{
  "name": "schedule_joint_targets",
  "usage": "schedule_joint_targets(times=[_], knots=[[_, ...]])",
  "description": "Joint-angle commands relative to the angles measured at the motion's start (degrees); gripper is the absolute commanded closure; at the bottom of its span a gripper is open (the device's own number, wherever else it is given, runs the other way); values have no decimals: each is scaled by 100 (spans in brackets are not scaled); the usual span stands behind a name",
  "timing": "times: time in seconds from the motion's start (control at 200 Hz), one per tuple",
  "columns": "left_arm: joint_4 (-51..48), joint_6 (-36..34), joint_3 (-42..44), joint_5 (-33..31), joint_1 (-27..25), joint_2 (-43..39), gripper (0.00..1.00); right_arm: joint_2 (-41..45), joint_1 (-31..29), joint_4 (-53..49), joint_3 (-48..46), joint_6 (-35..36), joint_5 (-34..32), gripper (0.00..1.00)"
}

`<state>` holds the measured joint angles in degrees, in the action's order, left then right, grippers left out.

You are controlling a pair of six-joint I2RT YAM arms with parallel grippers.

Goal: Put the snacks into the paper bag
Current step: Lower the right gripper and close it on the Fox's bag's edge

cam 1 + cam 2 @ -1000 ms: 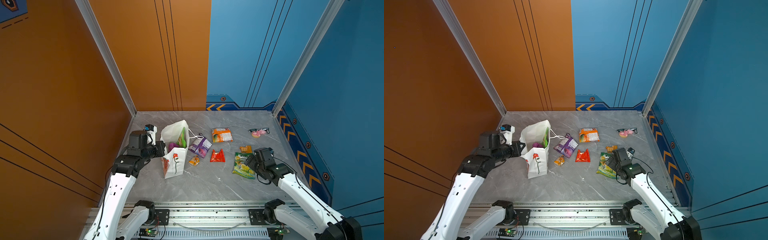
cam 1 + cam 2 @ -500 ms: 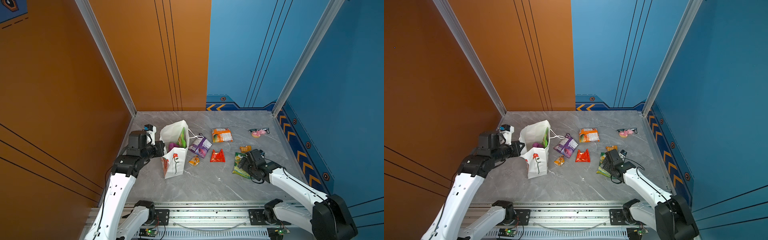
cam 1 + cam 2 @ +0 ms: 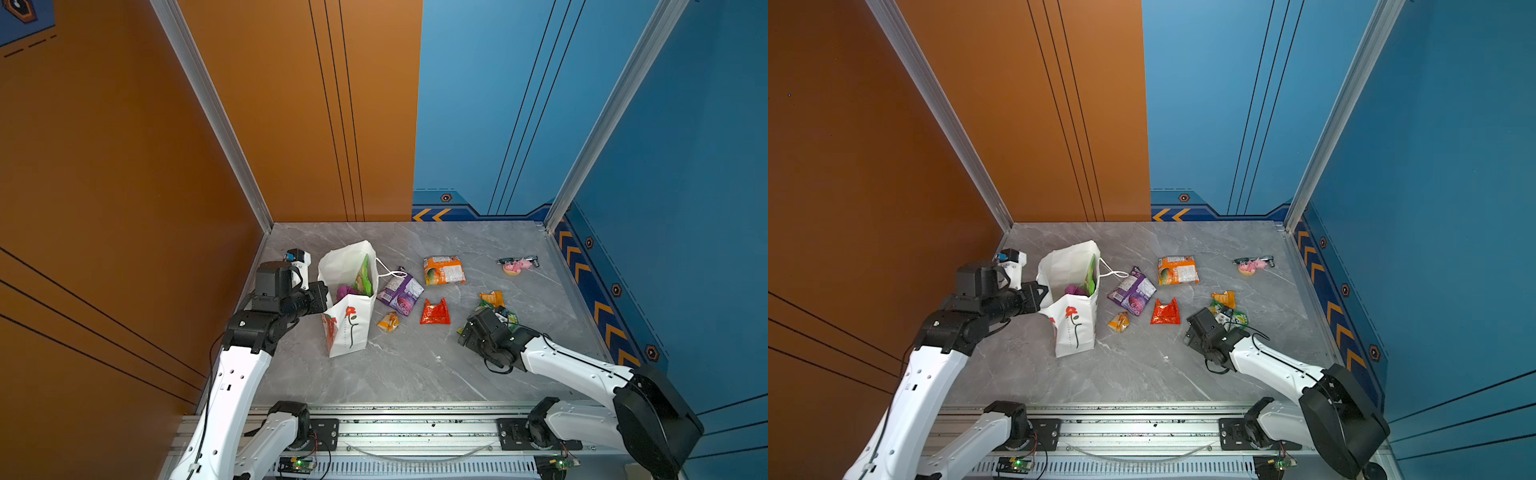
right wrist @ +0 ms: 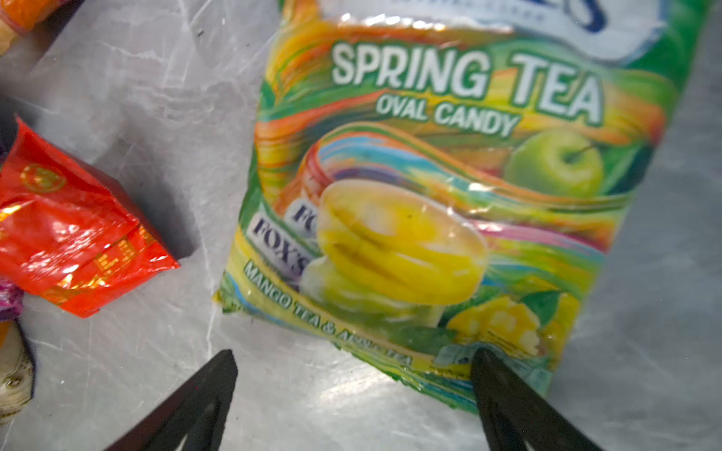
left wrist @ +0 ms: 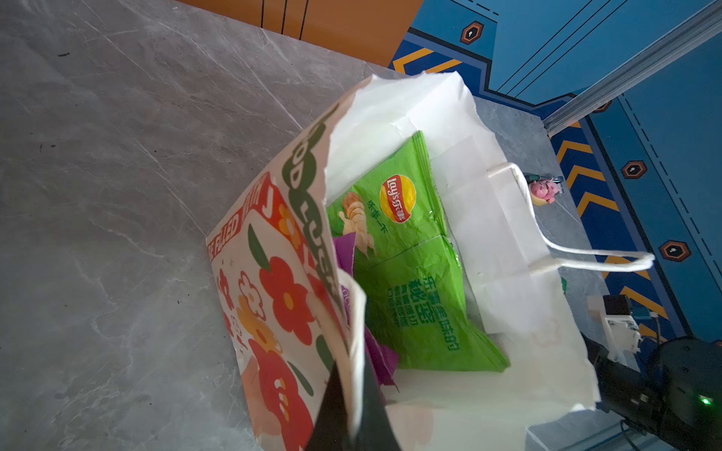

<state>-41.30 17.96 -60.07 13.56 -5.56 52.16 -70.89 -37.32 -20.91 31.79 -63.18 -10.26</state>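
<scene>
Grey desk (image 3: 395,374): right claw (image 4: 355,353), spread, straddles near corner of green-yellow packet (image 4: 429,195) stretching toward twelve o'clock; left claw (image 5: 347,410) pinches paper bag (image 5: 488,234).

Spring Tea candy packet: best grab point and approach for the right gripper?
Grip the bottom edge of the green-yellow packet, the end nearest the right gripper, coming in low from the robot's side. It lies flat on the table, so likely only that thin edge fits between the open jaws.

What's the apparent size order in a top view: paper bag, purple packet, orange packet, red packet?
1. paper bag
2. purple packet and orange packet: about alike, not ranked
3. red packet
</scene>
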Motion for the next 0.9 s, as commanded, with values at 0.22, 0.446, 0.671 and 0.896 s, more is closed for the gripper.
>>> schedule_joint_targets(times=[0.22, 0.446, 0.671, 0.896], knots=[[185, -90, 66, -22, 57, -76, 100, -361, -387, -258, 898, 649, -152, 4], [184, -98, 66, -38, 69, -115, 100, 515, 737, -1171, 1051, 1996, -623, 3], [184, -84, 66, -19, 69, -87, 100, 908, 2582, -1125, 955, 2576, 128, 3], [184, -90, 66, -42, 64, -112, 100, 471, 3180, -416, 964, 2884, 457, 3]])
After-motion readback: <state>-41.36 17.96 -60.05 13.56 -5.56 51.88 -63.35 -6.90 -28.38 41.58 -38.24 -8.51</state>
